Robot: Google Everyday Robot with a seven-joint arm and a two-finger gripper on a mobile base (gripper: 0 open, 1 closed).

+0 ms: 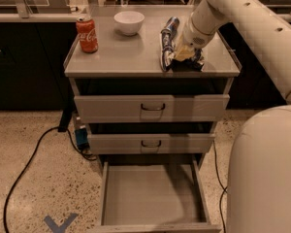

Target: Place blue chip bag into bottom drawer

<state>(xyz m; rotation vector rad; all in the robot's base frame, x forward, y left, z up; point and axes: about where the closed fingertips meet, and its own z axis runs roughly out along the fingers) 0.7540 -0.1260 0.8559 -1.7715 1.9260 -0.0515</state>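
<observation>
The blue chip bag point(168, 41), a crumpled shiny foil bag, dark blue with white patches, lies on the right half of the cabinet top point(121, 57). My gripper point(184, 56) reaches down from the upper right and sits at the bag's near right end, touching it. The bottom drawer point(153, 195) is pulled out, a wide shallow grey tray with a bare floor, directly below the cabinet front.
A red soda can point(87, 33) stands at the top's left, a white bowl point(129, 22) at its back middle. Two shut drawers with dark loop handles point(152, 107) sit above the open one. A black cable point(29, 164) runs over the floor at left. My white base point(266, 174) fills the right.
</observation>
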